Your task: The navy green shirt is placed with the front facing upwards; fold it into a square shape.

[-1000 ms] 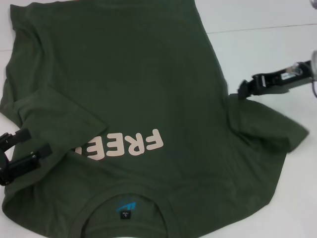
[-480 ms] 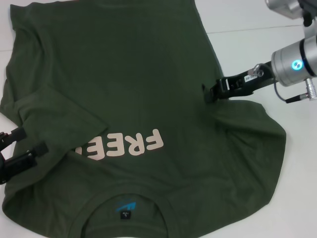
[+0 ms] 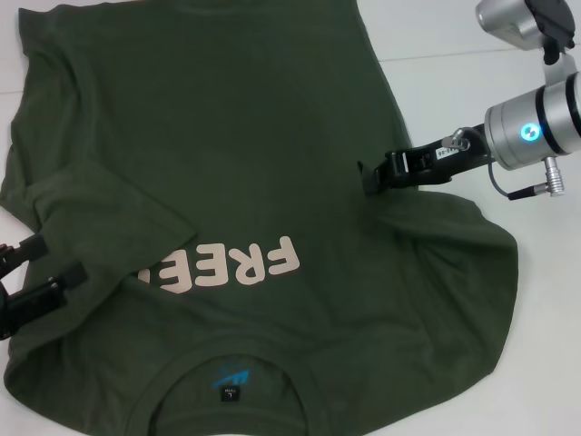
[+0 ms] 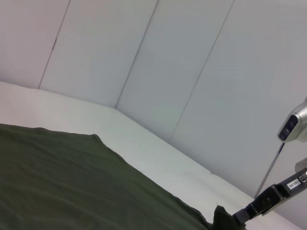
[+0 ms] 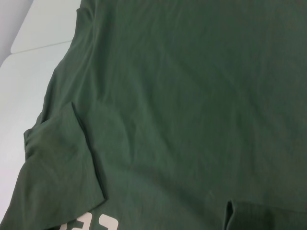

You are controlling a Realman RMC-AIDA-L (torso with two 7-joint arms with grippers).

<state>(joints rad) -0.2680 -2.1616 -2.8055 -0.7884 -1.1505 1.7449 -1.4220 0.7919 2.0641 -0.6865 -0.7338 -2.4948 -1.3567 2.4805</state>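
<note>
One navy green shirt (image 3: 236, 182), right gripper (image 3: 374, 174) fingers clamped on its sleeve, left gripper (image 3: 41, 272) fingers apart

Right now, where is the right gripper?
In the head view, the right gripper is on the robot's right, over the navy green shirt, gripping its sleeve fabric up and right of the FREE lettering.

the folded left sleeve (image 3: 109, 218) covers the lettering's (image 3: 227, 268) end; the collar (image 3: 231, 386) runs off-frame.

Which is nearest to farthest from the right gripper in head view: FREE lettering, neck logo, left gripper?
From the right gripper:
1. FREE lettering, mid-chest.
2. Neck logo, inside the collar at the near edge.
3. Left gripper, across the shirt by the folded sleeve.
</note>
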